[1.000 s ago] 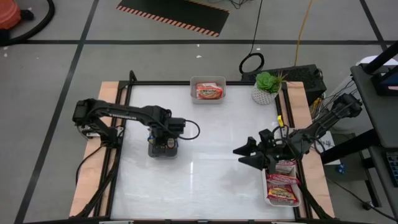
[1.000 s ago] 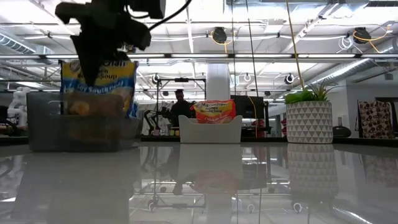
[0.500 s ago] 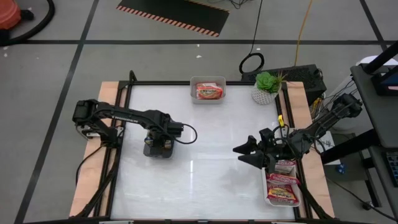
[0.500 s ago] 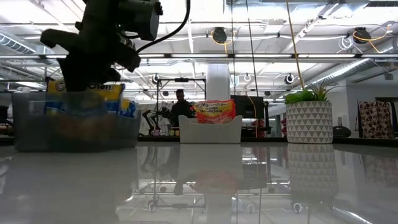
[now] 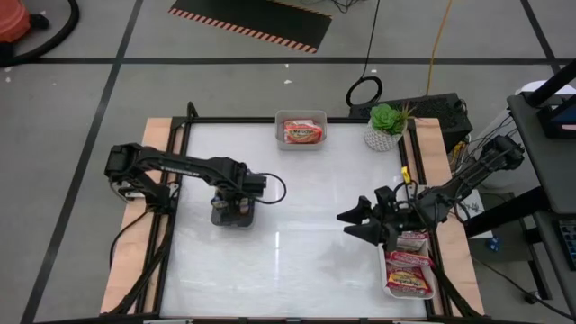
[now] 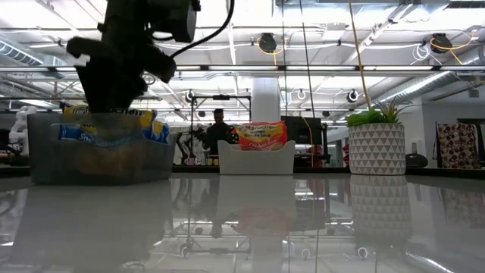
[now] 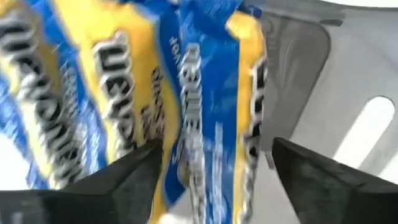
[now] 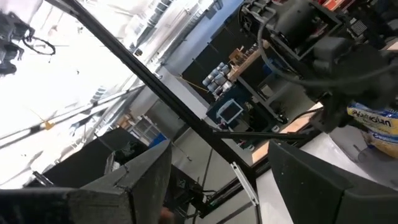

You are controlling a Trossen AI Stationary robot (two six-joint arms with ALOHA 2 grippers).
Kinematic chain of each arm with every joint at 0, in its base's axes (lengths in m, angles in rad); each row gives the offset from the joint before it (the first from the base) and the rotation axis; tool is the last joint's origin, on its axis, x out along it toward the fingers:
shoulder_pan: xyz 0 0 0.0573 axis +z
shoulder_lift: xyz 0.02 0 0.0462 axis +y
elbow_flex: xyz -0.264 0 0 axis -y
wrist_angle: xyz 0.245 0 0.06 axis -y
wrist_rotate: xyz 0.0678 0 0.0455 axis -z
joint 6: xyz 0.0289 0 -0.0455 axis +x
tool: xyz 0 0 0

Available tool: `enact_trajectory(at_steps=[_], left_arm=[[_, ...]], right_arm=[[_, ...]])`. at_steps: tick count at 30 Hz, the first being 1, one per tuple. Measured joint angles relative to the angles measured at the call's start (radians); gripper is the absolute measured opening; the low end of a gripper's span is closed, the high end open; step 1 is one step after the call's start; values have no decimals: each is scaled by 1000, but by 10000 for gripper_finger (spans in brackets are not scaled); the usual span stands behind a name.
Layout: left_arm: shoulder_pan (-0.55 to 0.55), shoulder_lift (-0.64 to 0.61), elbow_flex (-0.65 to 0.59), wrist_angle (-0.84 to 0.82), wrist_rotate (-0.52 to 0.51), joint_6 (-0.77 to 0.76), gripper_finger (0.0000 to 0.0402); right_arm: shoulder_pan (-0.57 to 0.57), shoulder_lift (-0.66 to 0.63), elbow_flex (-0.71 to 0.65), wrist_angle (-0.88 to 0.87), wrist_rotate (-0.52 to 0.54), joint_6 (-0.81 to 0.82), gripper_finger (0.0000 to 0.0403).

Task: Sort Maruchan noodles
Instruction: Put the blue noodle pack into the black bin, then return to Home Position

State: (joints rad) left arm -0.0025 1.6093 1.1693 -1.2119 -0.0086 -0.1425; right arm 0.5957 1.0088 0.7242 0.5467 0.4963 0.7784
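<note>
A grey bin stands at the table's left middle with blue-and-yellow Maruchan packets upright in it. My left gripper points down over the bin, open. Its fingers stand on either side of one packet's upper edge. My right gripper hangs open and level above the table's right side, with nothing between its fingers. Orange-red packets lie in a white tray at the far edge. More of them lie in a second white tray at the right near corner. My left gripper comes at the blue-and-yellow packet from above, one finger on each flat side of it. The packet rests down in the bin. I cannot tell whether either finger touches it.
A white patterned pot with a green plant stands at the far right, also seen in the low view. Bare glossy table lies between the bin and the right tray. A person stands in the room behind.
My left gripper has come down over the grey bin. The blue-and-yellow packet, which stood high above the bin's rim a second ago, has sunk into the bin until only its top shows above the wall.
</note>
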Motion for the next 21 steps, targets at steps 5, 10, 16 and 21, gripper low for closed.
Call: enact_trajectory(at_steps=[5, 10, 16, 21], left_arm=[[0, 0, 123, -171, 3, -75, 359], [0, -2, 328, -321, -56, -167, 368], [-12, -2, 594, -339, -124, -278, 361], [-13, -2, 774, -311, -124, -278, 354]], right_arm=[[0, 0, 0, -44, -36, -18, 260], [0, 0, 0, -92, -56, -164, 260], [0, 0, 0, -94, -56, -403, 260], [0, -1, 0, -71, -56, -505, 260]])
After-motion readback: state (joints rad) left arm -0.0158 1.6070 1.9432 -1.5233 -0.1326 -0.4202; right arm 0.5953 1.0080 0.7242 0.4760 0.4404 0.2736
